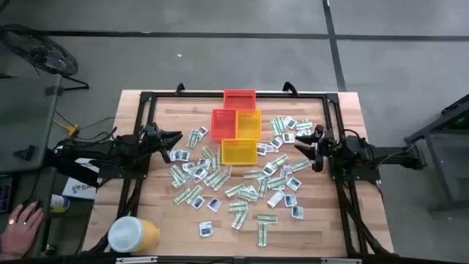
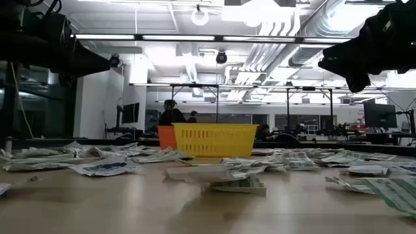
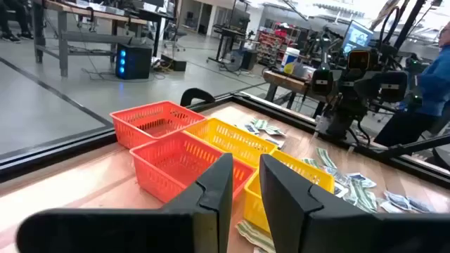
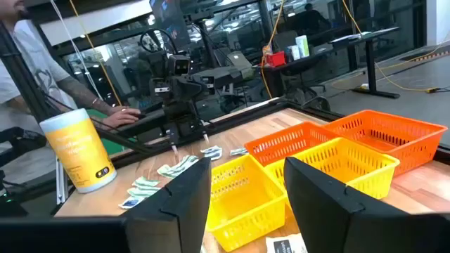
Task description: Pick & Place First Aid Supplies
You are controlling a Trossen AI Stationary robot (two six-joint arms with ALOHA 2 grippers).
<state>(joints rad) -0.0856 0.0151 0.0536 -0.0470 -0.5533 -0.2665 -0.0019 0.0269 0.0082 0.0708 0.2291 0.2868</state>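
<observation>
Your right pincer (image 1: 299,149), released and empty, hovers nearest the packets (image 1: 282,170) just to its left; left pincer (image 1: 176,137), narrowly parted, empty.

I work in a big open robotics lab: exposed ceiling ducts (image 2: 286,26), rows of workbenches (image 3: 91,21), monitors (image 2: 379,116), concrete floor (image 1: 220,59).

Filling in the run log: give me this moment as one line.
left gripper: open, empty, raised | right gripper: open, empty, raised | packets: scattered on table | baskets: look empty
</observation>
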